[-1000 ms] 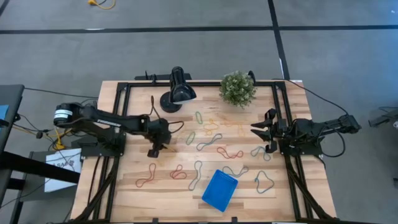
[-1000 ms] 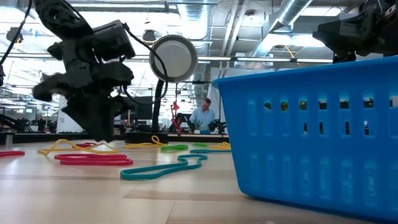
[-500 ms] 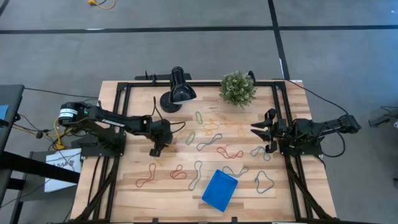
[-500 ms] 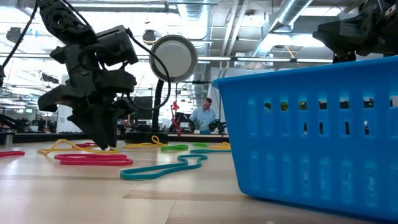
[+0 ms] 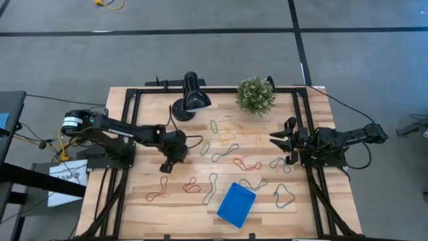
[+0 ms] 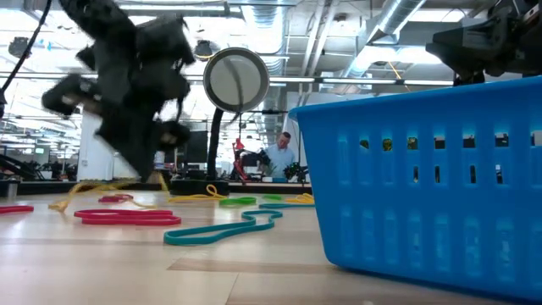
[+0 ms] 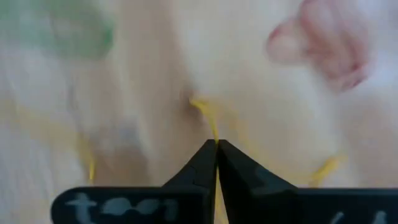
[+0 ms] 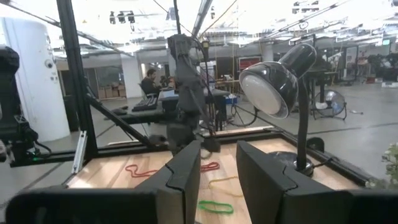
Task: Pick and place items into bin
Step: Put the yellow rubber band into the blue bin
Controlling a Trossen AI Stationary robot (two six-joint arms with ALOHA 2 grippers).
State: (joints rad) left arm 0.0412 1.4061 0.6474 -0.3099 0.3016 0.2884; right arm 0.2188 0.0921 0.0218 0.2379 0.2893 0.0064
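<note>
A yellow rubber band point(image 7: 208, 118) was pinched in the closed left gripper point(image 5: 167, 163), well apart from the bin point(image 5: 236, 205); next, carrying there (right gripper point(image 5: 281, 144) waited, fingers parted).

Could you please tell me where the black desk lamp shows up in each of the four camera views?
High view: lamp at the table's far edge, left of the plant.
Low view: its round head, centre-left.
Left wrist view: not in it.
Right wrist view: upper right.
Shared landmark: the lamp itself.
</note>
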